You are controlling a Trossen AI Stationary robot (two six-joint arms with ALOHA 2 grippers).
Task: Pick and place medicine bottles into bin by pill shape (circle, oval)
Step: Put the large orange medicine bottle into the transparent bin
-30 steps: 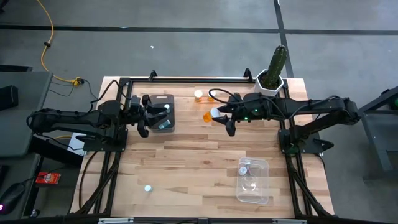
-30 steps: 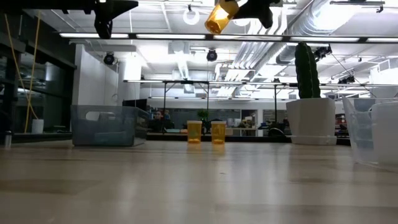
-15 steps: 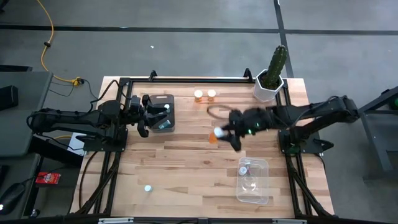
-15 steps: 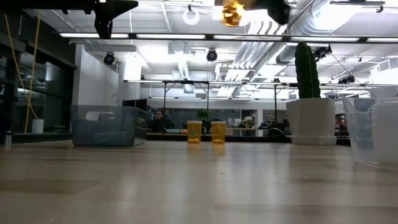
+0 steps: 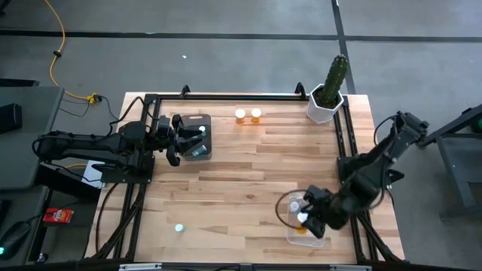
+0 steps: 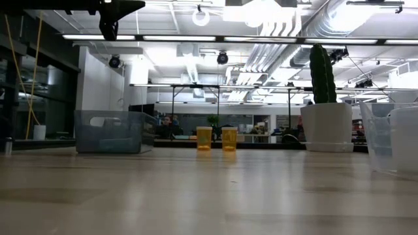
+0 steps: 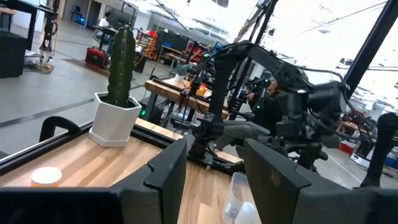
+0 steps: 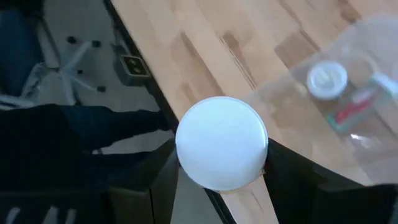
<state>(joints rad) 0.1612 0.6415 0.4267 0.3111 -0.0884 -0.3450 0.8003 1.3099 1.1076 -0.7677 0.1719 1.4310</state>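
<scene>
The right gripper hangs over the clear bin at the near right of the table, its jaws clamped on an orange medicine bottle with a white cap. From its wrist camera the round cap fills the space between the two dark fingers, and below it, inside the bin, lies a pale bottle already dropped there.

The left gripper waits at the far left, beside the dark bin that holds another pale bottle. Its fingers stand apart with nothing between them. Two more orange bottles stand side by side at the far edge, well apart from the cactus in its white pot. One lone pale bottle sits at the near left.

I judge these bottles to be light, stiff plastic, smooth and round, so they would roll if tipped and could slip out of a loose pinch. The safest hold looks to be across the body just under the cap, where the rim gives the fingers a ledge. A drop into the bin should do no harm.
</scene>
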